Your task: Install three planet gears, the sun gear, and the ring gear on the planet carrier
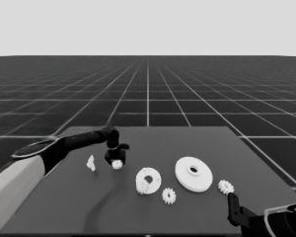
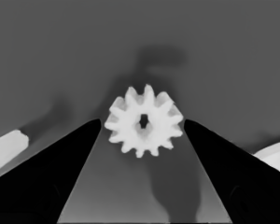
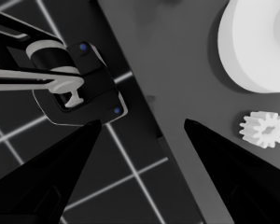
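Your left arm reaches in from the left edge over the dark surface (image 1: 197,140), its wrist bent down so that the left claw (image 1: 117,161) points at a small white toothed planet gear (image 2: 143,120). In the left wrist view the two black fingers (image 2: 79,140) stand spread on either side of that gear, clear of its teeth. A thin white piece (image 1: 91,163) lies just beside it. The medium white flat smaller round part (image 1: 148,180), wide-holed, lies mid-surface with one gear (image 1: 143,186) on its rim; another gear (image 1: 168,196) lies near it. The thick white larger round part (image 1: 193,174) sits to its right, a fourth gear (image 1: 225,186) beyond. Your right claw (image 3: 142,123) waits, spread open, at the surface's near right corner.
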`<state>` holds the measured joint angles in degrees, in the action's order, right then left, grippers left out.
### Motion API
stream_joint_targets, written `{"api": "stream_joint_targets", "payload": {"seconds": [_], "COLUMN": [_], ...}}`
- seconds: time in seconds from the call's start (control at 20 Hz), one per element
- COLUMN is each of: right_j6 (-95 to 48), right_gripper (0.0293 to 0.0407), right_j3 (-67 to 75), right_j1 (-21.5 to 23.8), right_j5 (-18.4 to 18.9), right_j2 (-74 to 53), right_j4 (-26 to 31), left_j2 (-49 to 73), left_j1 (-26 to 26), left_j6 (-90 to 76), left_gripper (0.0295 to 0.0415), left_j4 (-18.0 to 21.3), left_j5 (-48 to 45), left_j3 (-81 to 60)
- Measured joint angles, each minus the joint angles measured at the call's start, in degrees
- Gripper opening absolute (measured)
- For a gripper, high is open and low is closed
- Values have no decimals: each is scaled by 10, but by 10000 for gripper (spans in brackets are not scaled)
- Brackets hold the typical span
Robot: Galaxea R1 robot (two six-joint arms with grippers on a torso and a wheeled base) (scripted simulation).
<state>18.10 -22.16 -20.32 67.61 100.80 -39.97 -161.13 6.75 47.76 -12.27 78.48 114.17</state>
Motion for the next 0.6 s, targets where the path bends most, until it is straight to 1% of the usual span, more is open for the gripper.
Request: {"api": "stream_joint_targets", "payload": {"seconds": [0.25, 0.35, 0.4, 0.6], "right_j6": [0, 0, 0, 0], "right_gripper": [385, 385, 385, 385], "right_j3": [0, 0, 0, 0], "right_j1": [0, 0, 0, 0], "right_j5": [0, 0, 0, 0], "right_j2": [0, 0, 0, 0], "right_j4": [0, 0, 0, 0], "left_j2": [-11, -11, -11, -12], "left_j1": [9, 9, 9, 9], "left_j6": [-12, -13, -13, -14], "left_gripper": [385, 315, 312, 312], "left_j4": [-4, -5, -5, -5], "left_j5": [-10, -11, -12, -13], "left_j3": [25, 27, 27, 28]}}
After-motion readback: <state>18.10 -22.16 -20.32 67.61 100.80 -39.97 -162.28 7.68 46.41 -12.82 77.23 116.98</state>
